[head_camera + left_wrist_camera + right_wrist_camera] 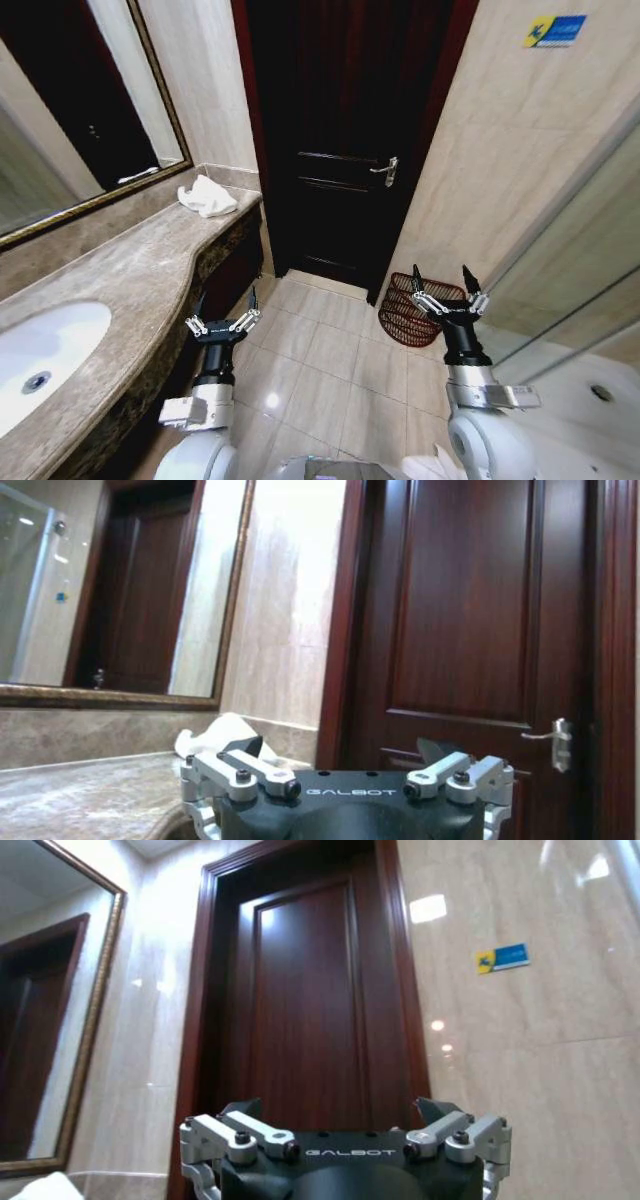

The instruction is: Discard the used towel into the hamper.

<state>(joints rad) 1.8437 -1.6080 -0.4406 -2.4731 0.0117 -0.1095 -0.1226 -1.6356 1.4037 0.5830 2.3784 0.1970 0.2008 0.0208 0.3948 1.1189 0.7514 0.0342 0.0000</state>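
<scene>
The used towel (207, 196), white and crumpled, lies at the far end of the marble counter (140, 265), next to the wall; in the left wrist view the towel (213, 738) sits just beyond the fingers. The hamper (420, 309), a dark red wire-mesh basket, stands on the floor to the right of the door. My left gripper (226, 296) (340, 747) is open and empty, held beside the counter's edge, well short of the towel. My right gripper (441, 272) (338, 1108) is open and empty, raised in front of the hamper.
A dark wooden door (340, 130) with a metal handle (386, 171) closes the far wall. A white sink (48, 352) is set in the near counter under a framed mirror (70, 110). A glass panel (580, 270) stands at the right. Tiled floor (320, 360) lies between my arms.
</scene>
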